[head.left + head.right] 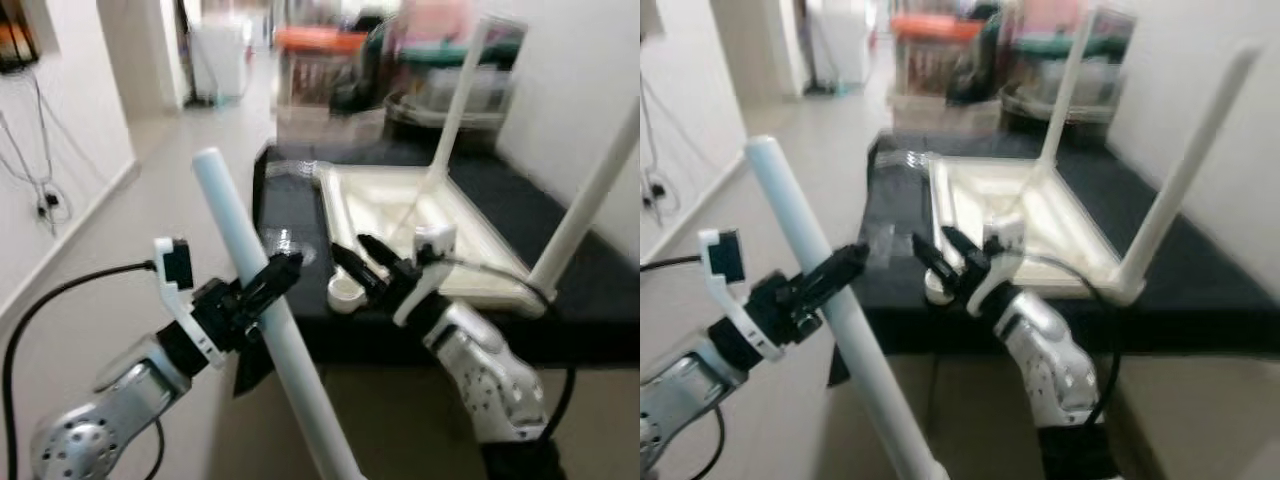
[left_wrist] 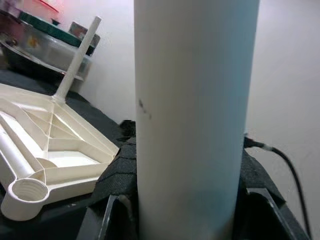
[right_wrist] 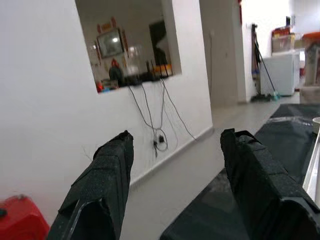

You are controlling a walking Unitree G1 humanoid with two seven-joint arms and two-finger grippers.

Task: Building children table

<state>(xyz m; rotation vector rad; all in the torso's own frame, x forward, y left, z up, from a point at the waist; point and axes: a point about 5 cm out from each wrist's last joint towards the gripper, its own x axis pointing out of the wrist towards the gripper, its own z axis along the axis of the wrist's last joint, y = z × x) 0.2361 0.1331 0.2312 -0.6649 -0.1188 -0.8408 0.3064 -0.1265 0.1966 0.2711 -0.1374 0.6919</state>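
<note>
Table leg (image 1: 262, 300) is held in the left gripper (image 1: 275, 275), right gripper (image 1: 362, 262) wide open near the empty socket (image 1: 343, 293) at the desk (image 1: 300, 320) front edge, so threading it in seems next.

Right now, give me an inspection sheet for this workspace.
Surface: low black platform.
Job's things: upturned cream plastic tabletop, two white legs fitted upright; empty threaded corner socket; loose white tube leg.
Clutter: blurred storage bins behind.
Grippers: left gripper clamped on the loose leg; right gripper open, over the socket.
Cables: black leads on both arms; wall wires.
Surroundings: tiled hallway, white walls.
</note>
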